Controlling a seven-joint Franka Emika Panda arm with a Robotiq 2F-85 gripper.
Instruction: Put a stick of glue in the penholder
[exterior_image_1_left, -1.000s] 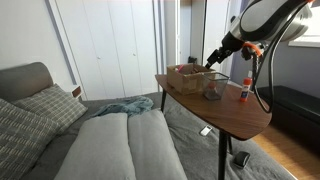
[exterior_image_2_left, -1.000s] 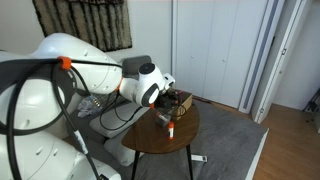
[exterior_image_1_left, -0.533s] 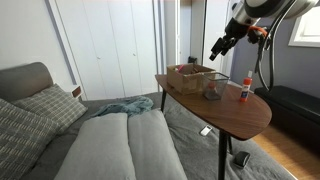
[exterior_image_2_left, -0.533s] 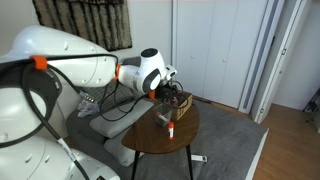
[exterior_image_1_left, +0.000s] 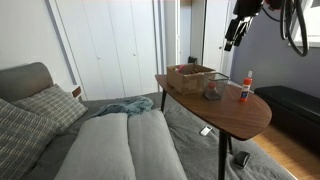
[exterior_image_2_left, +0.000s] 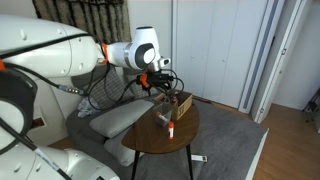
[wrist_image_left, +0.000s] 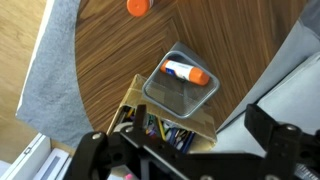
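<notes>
Placement looks done: in the wrist view the stick of glue (wrist_image_left: 186, 71) lies slanted inside the penholder (wrist_image_left: 181, 95), resting on its floor with nothing gripping it. The fingers (wrist_image_left: 272, 135) are spread wide with nothing between them. In an exterior view the arm (exterior_image_1_left: 240, 22) hangs high above the bench (exterior_image_1_left: 235, 118), well clear of everything on it. I judge the task to be at its closing step. What is left calls only for a clean retreat away from the cup, since a knock on so light a mesh thing could tip it and spill the stick.

The penholder is a see-through cup of fine grey wire mesh, with a rounded-square rim from above. It stands close against the brown box (wrist_image_left: 160, 125), toward the far edge of the bench; whether the two touch I cannot tell. The stick of glue is a slim, smooth cylinder with a pale body, an orange-red cap and a touch of blue at the other end. It looks like hard plastic that would roll freely on a flat surface. The box is low and wide, with coloured pens crowded inside. A second stick of glue (exterior_image_1_left: 246, 88) with a red cap stands upright, apart from the cup, nearer the bench's side edge. The bench top is rounded, of smooth dark wood grain, on thin dark legs.
</notes>
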